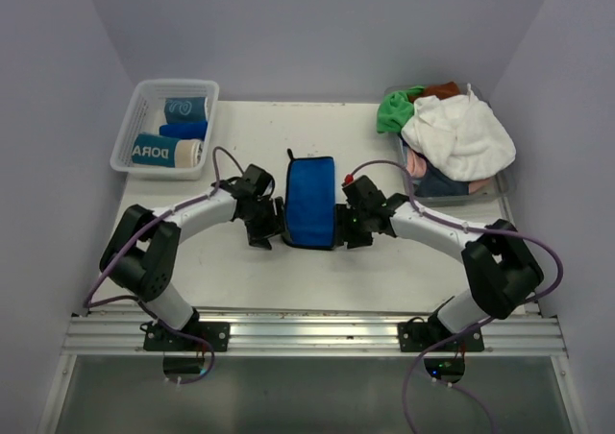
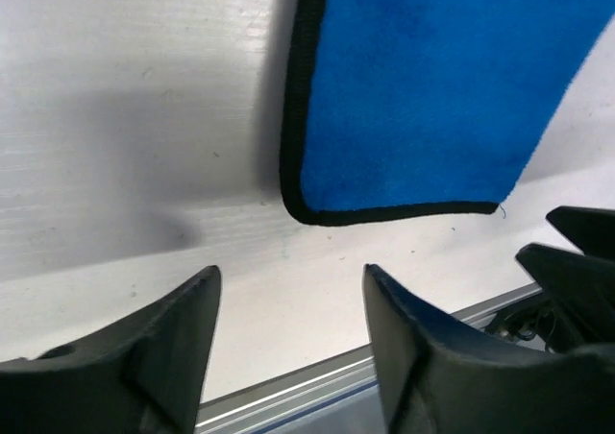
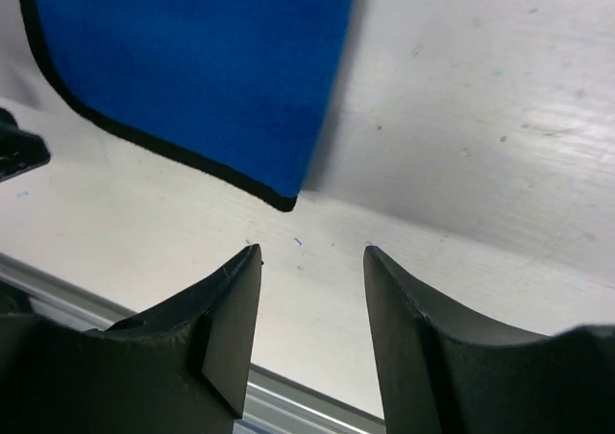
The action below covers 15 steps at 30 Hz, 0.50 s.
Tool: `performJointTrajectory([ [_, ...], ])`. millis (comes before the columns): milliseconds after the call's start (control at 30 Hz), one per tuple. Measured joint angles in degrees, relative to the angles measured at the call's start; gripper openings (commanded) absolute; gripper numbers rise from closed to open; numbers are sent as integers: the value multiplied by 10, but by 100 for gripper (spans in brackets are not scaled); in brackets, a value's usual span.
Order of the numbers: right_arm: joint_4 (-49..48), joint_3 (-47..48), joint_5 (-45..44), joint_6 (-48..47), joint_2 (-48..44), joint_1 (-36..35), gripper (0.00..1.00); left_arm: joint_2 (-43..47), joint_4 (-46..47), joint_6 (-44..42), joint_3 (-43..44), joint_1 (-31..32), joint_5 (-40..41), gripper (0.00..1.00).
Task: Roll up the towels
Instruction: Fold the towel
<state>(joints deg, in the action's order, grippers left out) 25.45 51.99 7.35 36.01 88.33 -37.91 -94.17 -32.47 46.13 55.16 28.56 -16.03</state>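
Observation:
A royal blue towel (image 1: pixel 310 202) with black edging lies flat on the table's middle, folded into a narrow strip. My left gripper (image 1: pixel 263 229) is open and empty just left of its near corner; the towel's corner shows in the left wrist view (image 2: pixel 432 98). My right gripper (image 1: pixel 354 230) is open and empty just right of the near corner; the towel shows in the right wrist view (image 3: pixel 192 69). Neither gripper touches the towel. Rolled towels, one teal and beige (image 1: pixel 167 151), one blue (image 1: pixel 184 130) and one teal (image 1: pixel 185 108), lie in the basket.
A white plastic basket (image 1: pixel 126 136) stands at the back left. A bin (image 1: pixel 480 196) at the back right holds a pile of white (image 1: pixel 459 136), green (image 1: pixel 396 112), pink and dark cloths. A metal rail (image 1: pixel 307 333) runs along the near table edge.

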Motion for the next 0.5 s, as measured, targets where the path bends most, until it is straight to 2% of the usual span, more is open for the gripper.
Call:
performJointTrajectory([
  [67,8,4,-19,-1,-9,2,42,15,0,-7,1,0,7,49],
  [100,10,10,-24,-2,-10,4,32,20,-2,-9,6,0,9,34],
  [167,12,30,-35,-8,-3,5,23,21,4,-16,24,0,11,17],
  [200,10,43,-37,-10,4,5,18,19,8,-20,33,2,12,0],
  [367,-12,95,-32,-12,64,5,11,-37,42,-29,69,5,9,0],
  [500,-28,99,-27,-12,118,5,5,-95,53,-35,70,5,9,0],
])
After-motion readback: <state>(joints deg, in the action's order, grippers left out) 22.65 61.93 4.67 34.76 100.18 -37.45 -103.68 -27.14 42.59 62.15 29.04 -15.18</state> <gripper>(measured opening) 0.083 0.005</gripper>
